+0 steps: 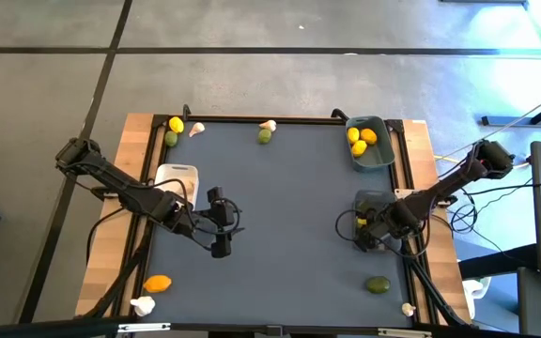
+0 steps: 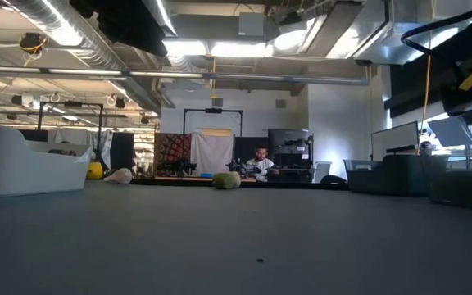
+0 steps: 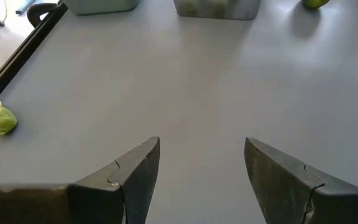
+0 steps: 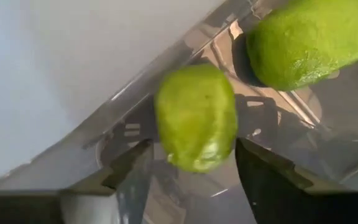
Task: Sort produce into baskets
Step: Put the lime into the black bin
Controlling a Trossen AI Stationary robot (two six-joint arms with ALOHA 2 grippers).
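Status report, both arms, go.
Right gripper open over dark grey basket, lime between its fingers, second lime inside. Left gripper open, empty, mid-table. Nothing blocking.

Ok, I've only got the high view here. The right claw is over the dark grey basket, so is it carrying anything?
Observer: Its wrist view shows a lime right at the right claw, above the dark grey basket.
Operator: Anything in that basket yet?
Observer: Yes, a second lime lies inside it.
Operator: And the left claw?
Observer: The left claw is open, with only bare grey mat between its fingers.
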